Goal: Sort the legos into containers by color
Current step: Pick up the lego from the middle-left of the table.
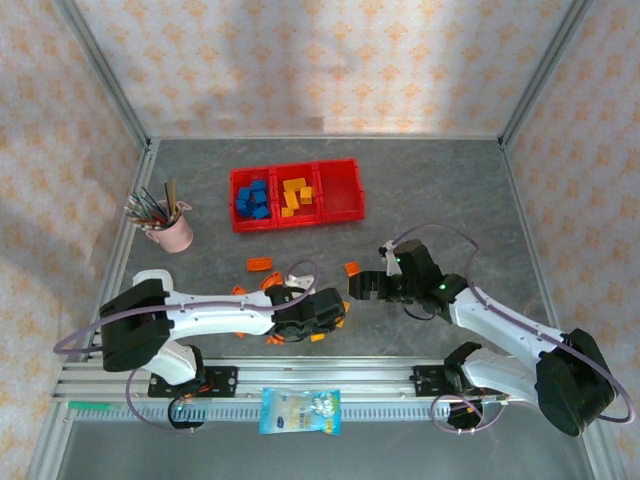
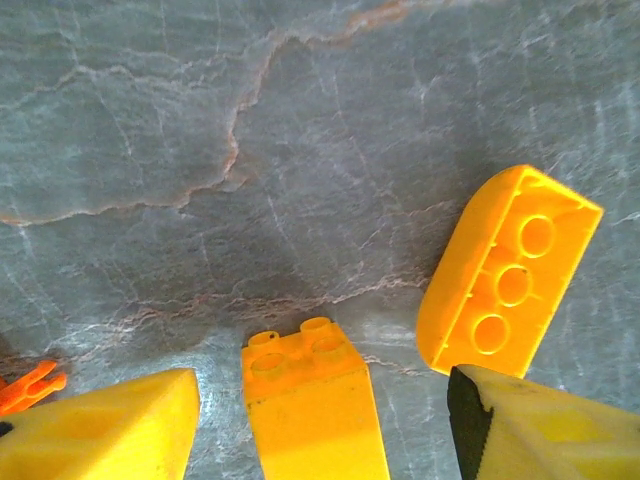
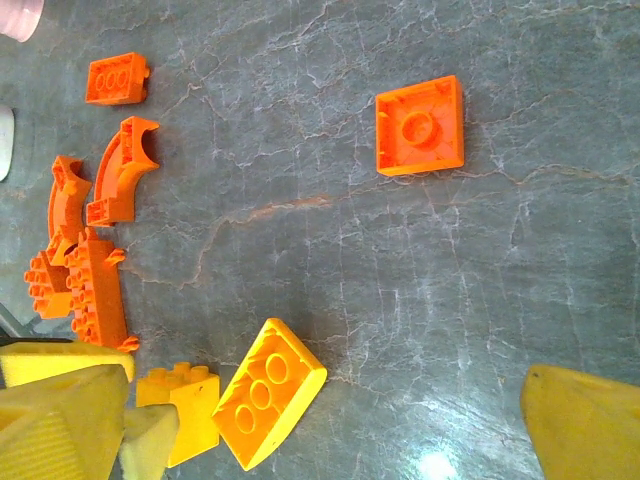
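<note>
The three joined red containers [image 1: 338, 190] stand at the back; the left bin holds blue legos [image 1: 255, 200], the middle one yellow legos [image 1: 296, 196]. My left gripper [image 1: 340, 316] [image 2: 320, 440] is open, with a yellow studded brick [image 2: 310, 400] lying on the table between its fingers [image 2: 110, 430], a gap on each side. An upside-down curved yellow brick [image 2: 505, 275] [image 3: 268, 395] lies just right of it. My right gripper [image 1: 362, 285] [image 3: 320, 430] hangs wide open over bare table beside these two bricks. Orange legos [image 3: 420, 127] [image 3: 125, 170] are scattered around.
A pink cup of pens [image 1: 170, 228] stands at the left. A blue-and-white snack packet [image 1: 300, 411] lies on the front rail between the arm bases. Loose orange bricks [image 1: 261, 265] [image 1: 352, 268] lie between the grippers and the bins.
</note>
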{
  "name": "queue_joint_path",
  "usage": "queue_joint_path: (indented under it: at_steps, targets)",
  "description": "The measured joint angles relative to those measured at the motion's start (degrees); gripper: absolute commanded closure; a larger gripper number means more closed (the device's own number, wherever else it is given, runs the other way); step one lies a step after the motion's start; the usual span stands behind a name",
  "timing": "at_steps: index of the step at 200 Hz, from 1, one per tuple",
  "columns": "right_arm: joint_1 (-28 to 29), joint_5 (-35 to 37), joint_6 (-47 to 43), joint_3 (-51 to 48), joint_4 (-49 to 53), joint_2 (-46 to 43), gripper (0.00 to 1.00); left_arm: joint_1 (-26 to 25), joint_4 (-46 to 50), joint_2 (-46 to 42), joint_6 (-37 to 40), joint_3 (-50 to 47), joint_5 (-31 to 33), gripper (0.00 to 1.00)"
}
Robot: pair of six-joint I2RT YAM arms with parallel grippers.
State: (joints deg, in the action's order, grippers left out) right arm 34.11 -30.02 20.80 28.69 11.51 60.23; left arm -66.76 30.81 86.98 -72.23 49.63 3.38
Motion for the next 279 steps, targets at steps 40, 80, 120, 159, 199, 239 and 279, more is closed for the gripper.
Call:
queue_joint_path:
  at_steps: [40, 80, 120, 159, 199, 239, 279]
  targets:
    - [0.0, 0.0, 0.0, 0.0, -0.4, 0.2, 0.00, 0.0, -0.7, 1.7, 0.0, -0.1, 0.0, 0.43]
    - [0.0, 0.0, 0.0, 0.0, -0.6, 0.9, 0.00, 0.0, -2.8, 2.9, 0.0, -0.3, -0.4, 0.51]
    - [0.0, 0.0, 0.2, 0.0, -0.8, 1.2, 0.00, 0.0, -3.5, 3.5, 0.1, -0.7, -0.6, 0.60]
    - [0.0, -0.7, 0.2, 0.0, -1.0, 1.5, 0.00, 0.0, -3.4, 3.5, 0.2, -0.6, -0.3, 0.63]
    - [0.5, -1.5, 0.2, 0.3, -1.2, 1.5, 0.00, 0.2, -0.5, 1.7, 0.8, 0.1, 1.9, 0.64]
    - [1.5, -1.5, 0.6, 2.5, -1.3, 1.5, 0.00, 4.2, 1.6, -3.0, 4.2, 2.8, 5.1, 0.65]
    - [2.0, -1.5, 1.3, 6.1, -3.0, 2.1, 0.00, 13.2, 3.0, -4.3, 12.5, 8.5, 10.5, 0.64]
